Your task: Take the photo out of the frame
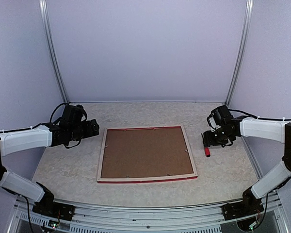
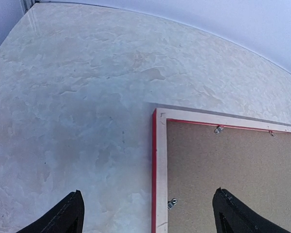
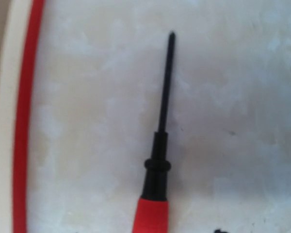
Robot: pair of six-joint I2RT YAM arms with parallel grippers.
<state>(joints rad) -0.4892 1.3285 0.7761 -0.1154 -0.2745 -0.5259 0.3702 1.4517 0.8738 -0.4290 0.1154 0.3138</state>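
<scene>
— Where's the photo?
— Hidden, I'd guess, under the backing board [image 1: 145, 153]. The frame [image 1: 145, 180] lies face down on the table [image 1: 68, 165].
— Which step?
— Opening the back, likely. The left jaws gape wide at the frame's far-left corner. The right jaws hover over the screwdriver [image 1: 207, 151] beside the frame (partly open). Next, the clips [image 2: 172, 202] need turning.

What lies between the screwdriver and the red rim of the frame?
Nothing lies there. Only bare table separates the screwdriver from the frame. The right wrist view shows this most clearly.
</scene>
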